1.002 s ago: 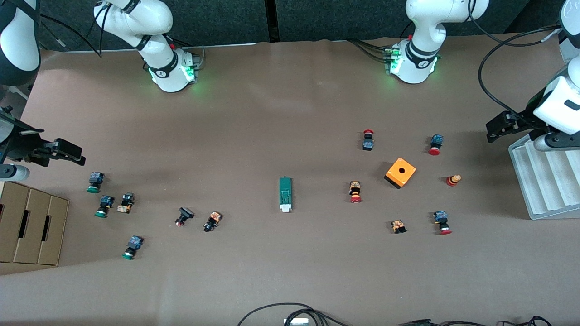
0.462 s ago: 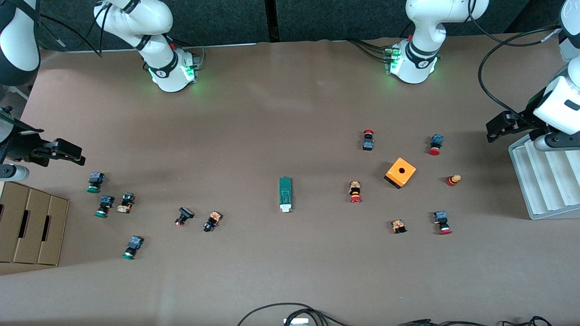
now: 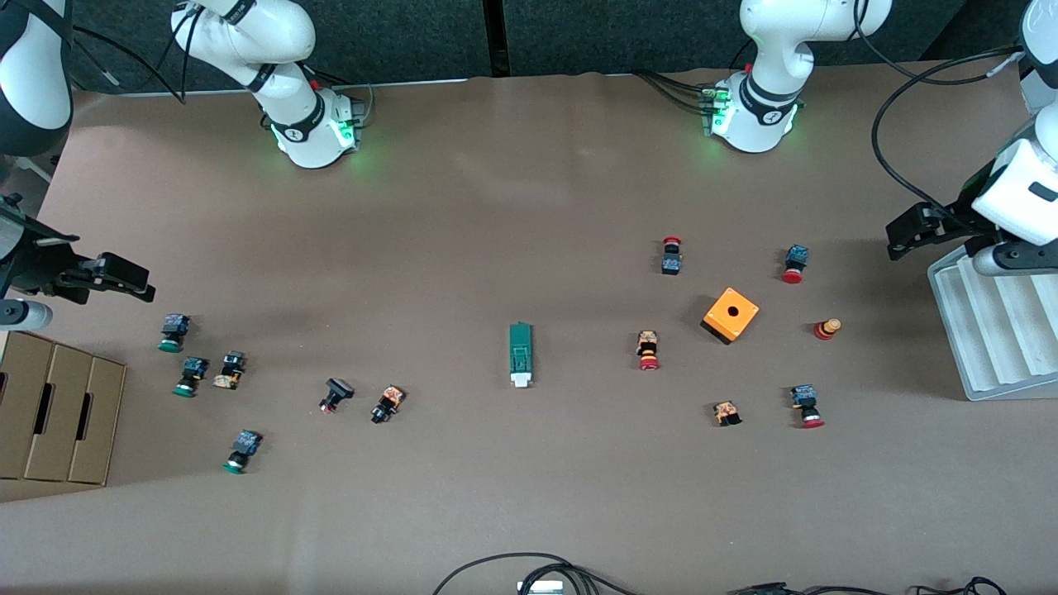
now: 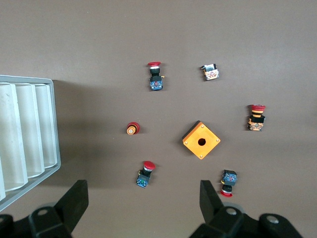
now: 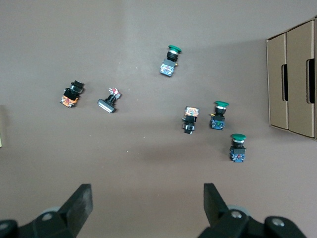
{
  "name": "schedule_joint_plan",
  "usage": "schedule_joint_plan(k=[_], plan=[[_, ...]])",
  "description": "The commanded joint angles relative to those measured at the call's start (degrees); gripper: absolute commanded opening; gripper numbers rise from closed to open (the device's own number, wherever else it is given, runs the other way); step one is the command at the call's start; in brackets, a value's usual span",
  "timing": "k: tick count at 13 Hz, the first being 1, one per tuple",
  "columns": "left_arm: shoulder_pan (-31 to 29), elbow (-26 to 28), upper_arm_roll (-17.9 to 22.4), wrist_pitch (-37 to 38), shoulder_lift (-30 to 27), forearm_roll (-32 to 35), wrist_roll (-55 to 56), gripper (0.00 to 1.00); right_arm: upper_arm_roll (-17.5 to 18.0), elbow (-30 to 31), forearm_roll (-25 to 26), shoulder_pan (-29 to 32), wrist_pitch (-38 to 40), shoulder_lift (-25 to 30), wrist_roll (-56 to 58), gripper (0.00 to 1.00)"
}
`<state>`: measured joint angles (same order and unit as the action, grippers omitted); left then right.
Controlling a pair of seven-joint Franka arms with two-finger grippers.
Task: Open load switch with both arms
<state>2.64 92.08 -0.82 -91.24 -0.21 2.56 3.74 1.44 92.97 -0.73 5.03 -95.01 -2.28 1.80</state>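
No readable text or labels.

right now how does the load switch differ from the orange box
The load switch is a narrow dark-green block with a white end piece; the orange box is a squat cube with a round hole on top. The load switch lies mid-table, its length running toward the front camera; the orange box sits turned diagonally, toward the left arm's end. Both rest untouched on the table.

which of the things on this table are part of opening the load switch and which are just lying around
For the job:
- load switch, mid-table, untouched
- left hand, open, waiting by the white tray
- right hand, open, waiting near the cardboard boxes

Lying about:
- orange box with a hole
- red push buttons around it
- green push buttons toward the right arm's end
- white tray
- cardboard boxes
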Motion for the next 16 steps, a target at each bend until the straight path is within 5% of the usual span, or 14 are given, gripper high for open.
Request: schedule_joint_plan(k=[1, 5, 16], plan=[[0.7, -1.8, -0.3, 1.3, 0.7, -0.2, 2.7, 0.99, 0.2, -0.6, -0.3, 0.2, 0.8, 0.5, 0.0, 1.0], [3.6, -1.9, -2.2, 1.4, 0.6, -0.2, 12.1, 0.99, 0.1, -1.1, -0.6, 0.3, 0.7, 0.3, 0.3, 1.0], [4.2, -1.4, -21.9, -7.1, 4.1, 0.5, 43.7, 0.97, 0.4, -1.1, -1.7, -0.7, 0.0, -3.6, 0.5, 1.0]])
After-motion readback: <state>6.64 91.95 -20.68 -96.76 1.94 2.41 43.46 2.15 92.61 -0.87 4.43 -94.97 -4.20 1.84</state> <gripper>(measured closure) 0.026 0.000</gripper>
